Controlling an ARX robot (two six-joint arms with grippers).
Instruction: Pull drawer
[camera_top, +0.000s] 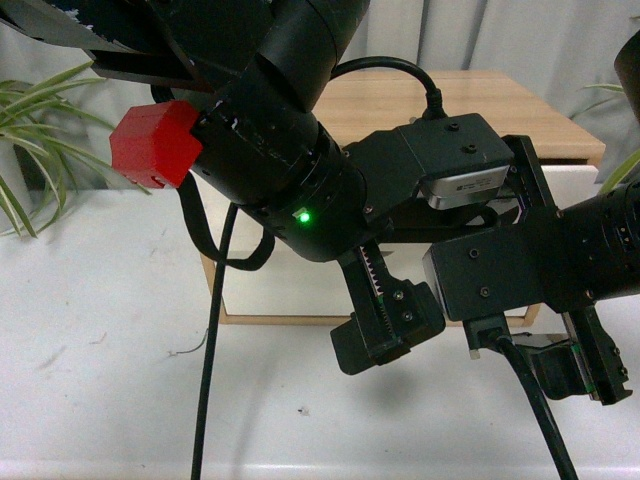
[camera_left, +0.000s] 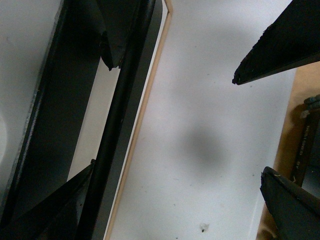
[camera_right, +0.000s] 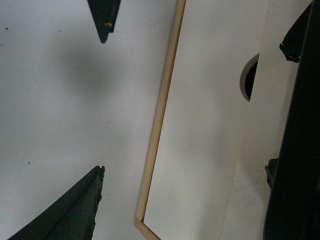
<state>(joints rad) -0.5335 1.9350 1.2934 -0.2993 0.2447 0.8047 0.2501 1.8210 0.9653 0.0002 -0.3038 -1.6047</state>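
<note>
The drawer (camera_right: 202, 125) is a white front above a light wood frame edge (camera_right: 160, 120), with a semicircular notch (camera_right: 248, 77) in its far edge. Its long black bar handle (camera_left: 120, 125) runs just inside one finger (camera_left: 60, 210) of my left gripper (camera_left: 177, 170), which is open and holds nothing. My right gripper (camera_right: 185, 170) is also open, spanning the frame edge and the white front, with a black bar (camera_right: 295, 150) along one finger. In the front view both grippers, left (camera_top: 385, 325) and right (camera_top: 590, 365), hang low before the cabinet and hide most of the drawer.
The wooden cabinet (camera_top: 450, 100) stands on a white table (camera_top: 100, 350). A black cable (camera_top: 210, 380) hangs from the left arm, which carries a red block (camera_top: 155, 143). Plant leaves (camera_top: 30, 120) reach in at far left.
</note>
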